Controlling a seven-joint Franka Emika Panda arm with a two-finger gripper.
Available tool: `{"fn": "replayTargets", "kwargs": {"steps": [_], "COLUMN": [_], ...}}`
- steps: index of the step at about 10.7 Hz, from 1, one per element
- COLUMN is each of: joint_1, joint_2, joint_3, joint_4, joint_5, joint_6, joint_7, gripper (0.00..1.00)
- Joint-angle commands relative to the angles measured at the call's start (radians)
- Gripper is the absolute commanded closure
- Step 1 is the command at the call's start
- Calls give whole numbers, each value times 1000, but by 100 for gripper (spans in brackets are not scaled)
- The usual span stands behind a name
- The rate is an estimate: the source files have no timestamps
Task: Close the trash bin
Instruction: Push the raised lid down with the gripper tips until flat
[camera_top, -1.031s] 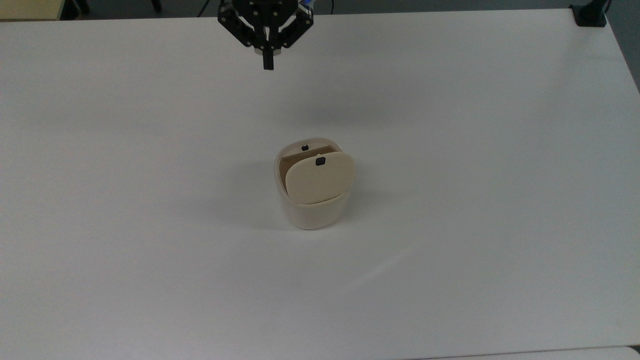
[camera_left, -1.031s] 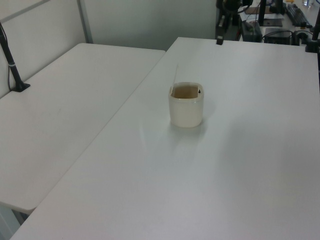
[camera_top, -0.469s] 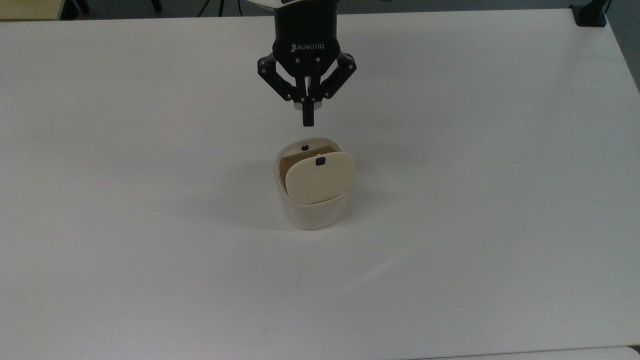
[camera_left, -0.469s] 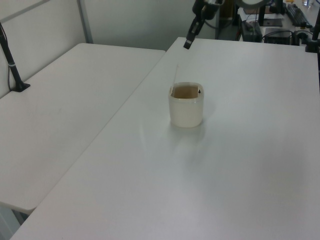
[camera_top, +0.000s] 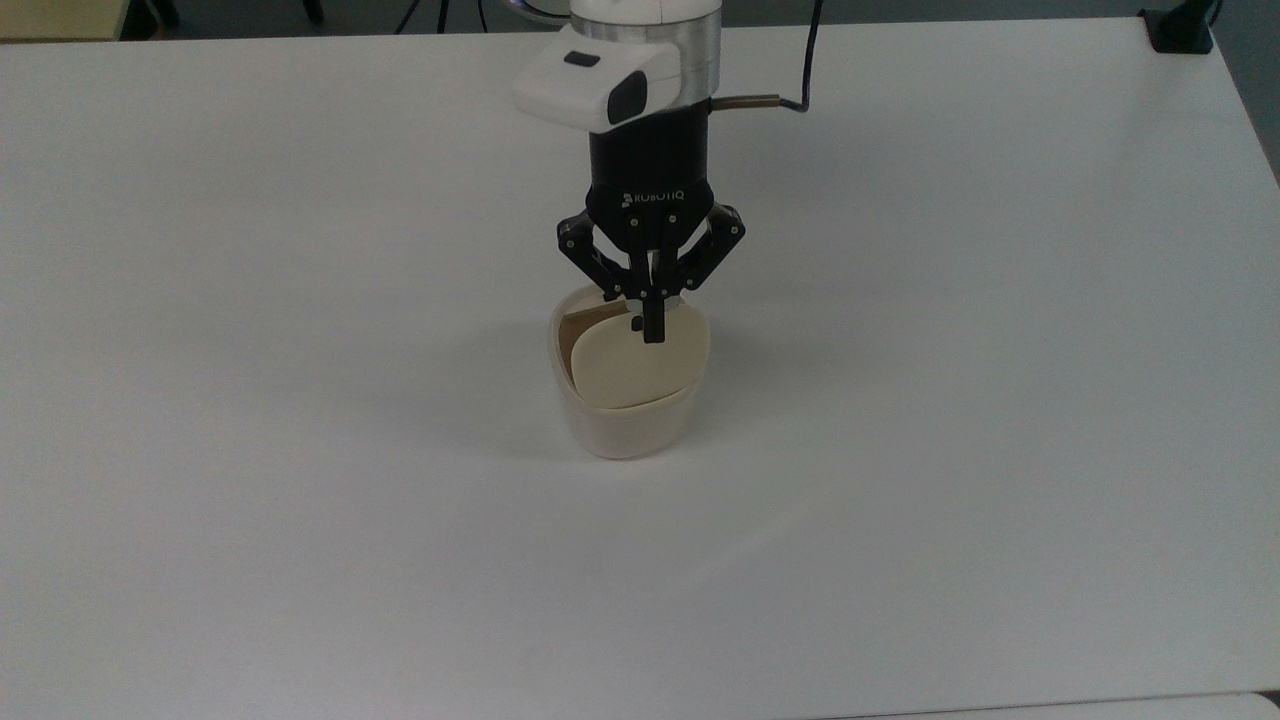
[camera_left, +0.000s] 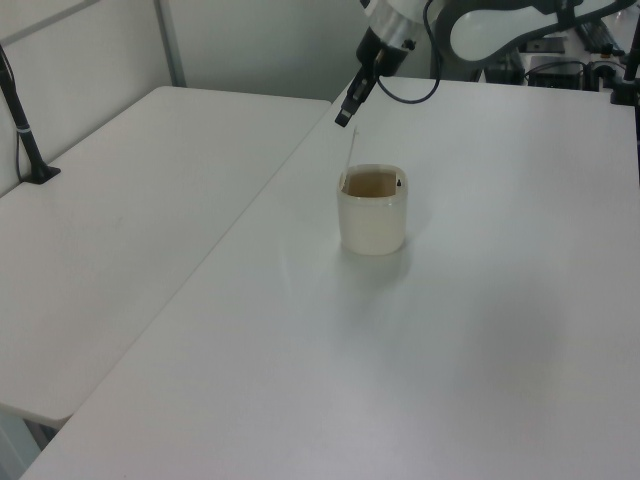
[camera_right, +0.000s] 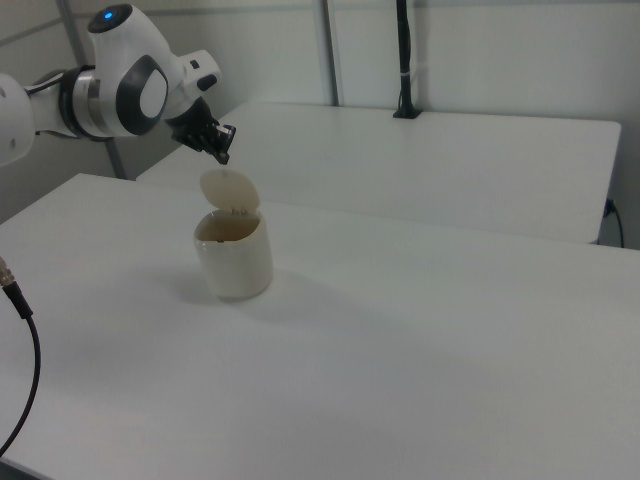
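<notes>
The cream-beige trash bin (camera_top: 622, 425) stands mid-table with its flat lid (camera_top: 640, 368) raised upright on the hinge, so the brown inside shows. It also appears as the bin (camera_left: 372, 215) and bin (camera_right: 233, 258), with the lid (camera_right: 228, 190) standing above the rim and the lid (camera_left: 351, 152) edge-on. My gripper (camera_top: 653, 333) is shut and holds nothing. Its tip hangs just above the lid's top edge, over the black latch mark. The gripper (camera_right: 224, 155) and gripper (camera_left: 343, 120) look a hair apart from the lid; contact cannot be told.
A white table (camera_top: 300, 500) spreads wide around the bin. A second table (camera_left: 130, 230) adjoins it. Black clamp posts stand at a corner (camera_top: 1180, 30), a far edge (camera_left: 25, 130) and the back (camera_right: 405, 60). A cable (camera_right: 20, 330) hangs at the right view's left.
The arm came from the table's far edge toward the bin and lowered, bringing the shut gripper to the lid's top edge. Bin and lid have not moved.
</notes>
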Motion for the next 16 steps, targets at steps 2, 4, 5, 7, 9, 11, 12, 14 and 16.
{"fn": "replayTargets", "kwargs": {"steps": [2, 4, 5, 7, 9, 11, 12, 14, 16], "joint_1": [9, 6, 3, 1, 0, 9, 10, 4, 4], "joint_2": [19, 17, 14, 11, 13, 40, 54, 63, 69], "joint_3": [-5, -7, -7, -7, -11, -11, -11, -11, -11], "joint_4": [16, 14, 16, 43, 46, 25, 25, 14, 13], "joint_5": [-15, -17, -12, -2, -3, -14, -17, -17, -19], "joint_6": [2, -77, -144, -272, -346, -361, -361, -363, -369], "joint_7": [-1, -39, -83, -128, -145, -142, -139, -139, -139], "gripper": [100, 100, 100, 100, 100, 100, 100, 100, 100]}}
